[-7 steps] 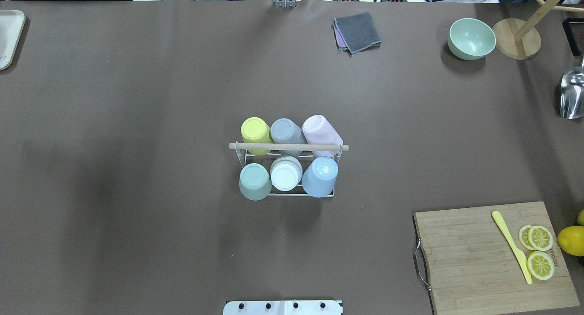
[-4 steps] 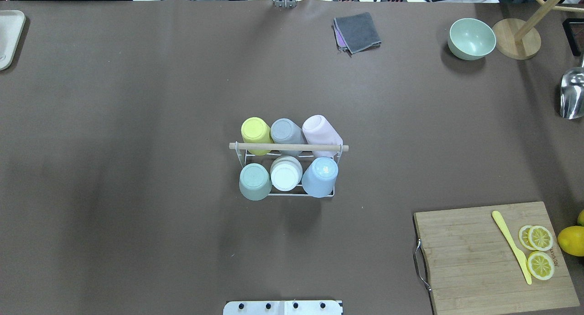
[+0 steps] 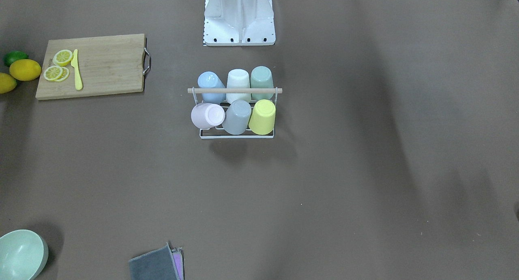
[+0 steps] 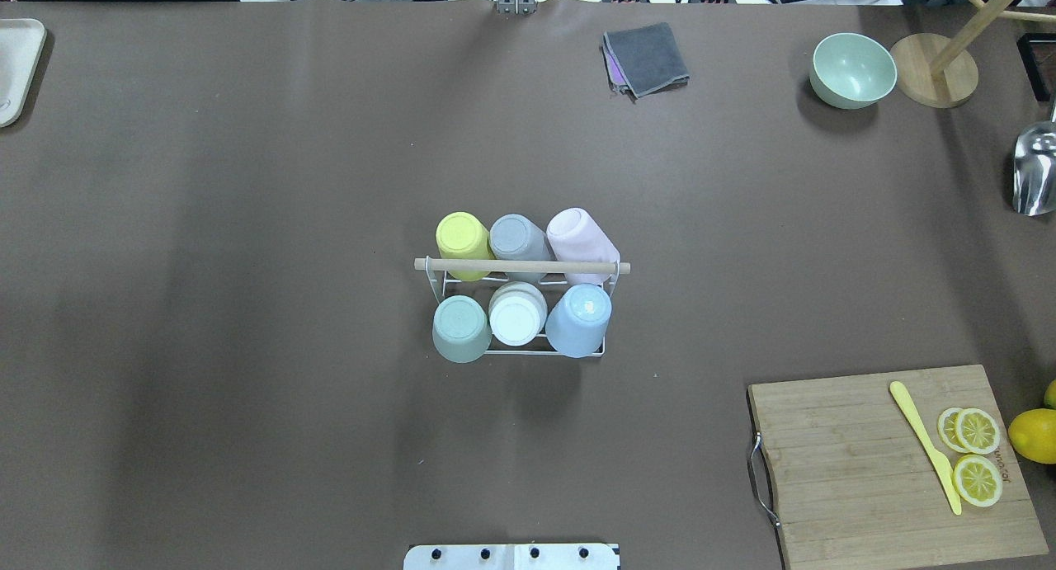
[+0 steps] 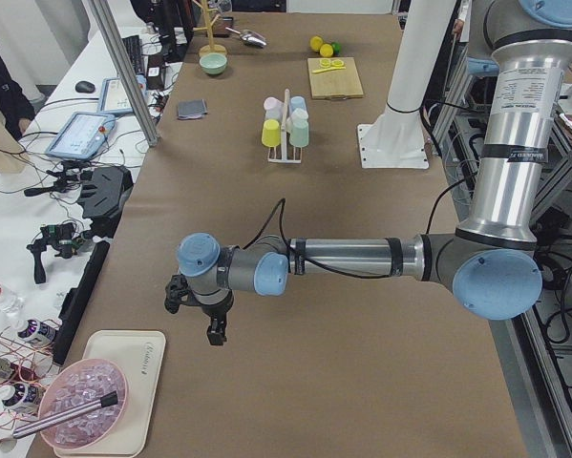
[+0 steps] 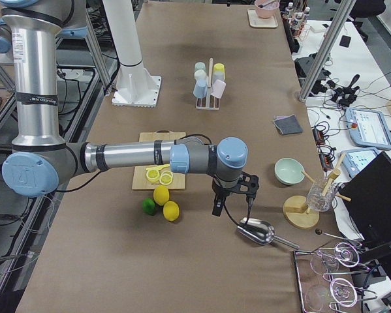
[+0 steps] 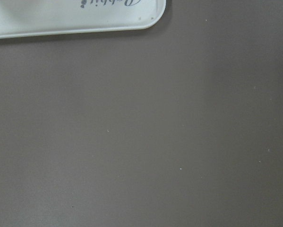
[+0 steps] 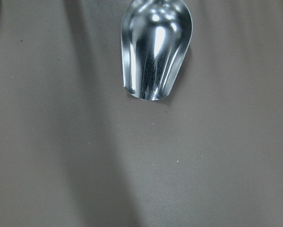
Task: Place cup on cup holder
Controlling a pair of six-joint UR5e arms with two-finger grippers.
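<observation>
All six places taken

At centre of brown table (image 4: 247, 182), upright: cup holder (image 4: 522, 266). Upended on its prongs: six cups (image 4: 517, 321), three each side of the rod. Near opposite table ends: left gripper (image 5: 198, 320), right gripper (image 6: 232, 206); both wide open

The brown worktop (image 4: 247, 223) carries the cup holder (image 4: 522, 266), a wooden board (image 4: 850, 471), a green bowl (image 4: 852, 69), a grey cloth (image 4: 648, 57) and a scoop (image 4: 1035, 170).

I see the cup holder (image 4: 520, 266) steeply from above on the robot's side and from the opposite side — both centre it. End cameras sight it far along the table (image 5: 362, 372); wrist cameras look close down, well away from it.
</observation>
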